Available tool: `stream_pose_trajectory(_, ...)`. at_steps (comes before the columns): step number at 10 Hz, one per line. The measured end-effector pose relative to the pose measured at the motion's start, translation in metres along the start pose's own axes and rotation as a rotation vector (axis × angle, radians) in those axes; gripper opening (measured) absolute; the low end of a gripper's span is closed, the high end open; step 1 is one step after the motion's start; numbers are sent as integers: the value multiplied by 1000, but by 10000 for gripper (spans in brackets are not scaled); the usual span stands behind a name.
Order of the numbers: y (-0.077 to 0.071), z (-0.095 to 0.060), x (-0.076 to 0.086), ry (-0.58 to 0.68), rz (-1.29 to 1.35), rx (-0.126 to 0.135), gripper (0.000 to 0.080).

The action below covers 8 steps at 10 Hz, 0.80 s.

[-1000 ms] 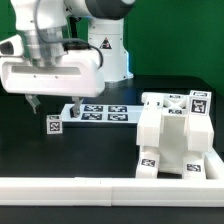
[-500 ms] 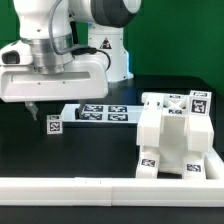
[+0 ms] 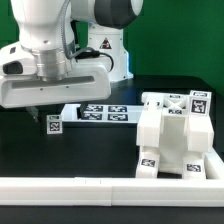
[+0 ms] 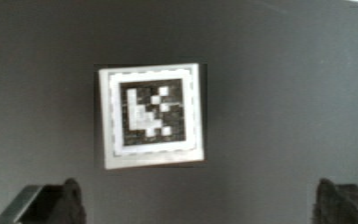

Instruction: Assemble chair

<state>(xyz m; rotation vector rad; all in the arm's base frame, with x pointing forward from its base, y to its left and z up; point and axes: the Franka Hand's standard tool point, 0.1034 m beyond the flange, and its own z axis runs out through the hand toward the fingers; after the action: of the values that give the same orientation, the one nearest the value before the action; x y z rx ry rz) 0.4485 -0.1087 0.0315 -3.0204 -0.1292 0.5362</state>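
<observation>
Tool (image 4: 201,205) of mine hangs wide open with nothing in it, over a small tagged white chair piece (image 3: 54,125) on the black table (image 3: 90,150) at the exterior view's left. Blocky chair assembly (image 3: 172,138) sits right, against the near rail (image 3: 110,188).

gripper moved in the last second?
Yes. The gripper has turned nearly in place, measured against the marker board, over the small tagged piece.
</observation>
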Motion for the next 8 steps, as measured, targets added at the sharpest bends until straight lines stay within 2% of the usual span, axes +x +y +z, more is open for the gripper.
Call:
stream_pose_trajectory(1, 1, 0, 0, -73, -4, -3, 648)
stream_pose_trajectory(3, 14, -2, 7, -255, -30, -59, 648)
stream_pose_trajectory(4, 17, -2, 9, -331, -39, -67, 648)
stream_pose_trajectory(5, 21, -1, 11, -396, -21, -59, 648)
stream_pose_trajectory(6, 22, 0, 7, -502, -7, -63, 648)
stream_pose_trajectory(7, 22, 2, 10, -535, -7, -67, 648)
stream_pose_trajectory(8, 22, 3, 3, -607, 3, -64, 648)
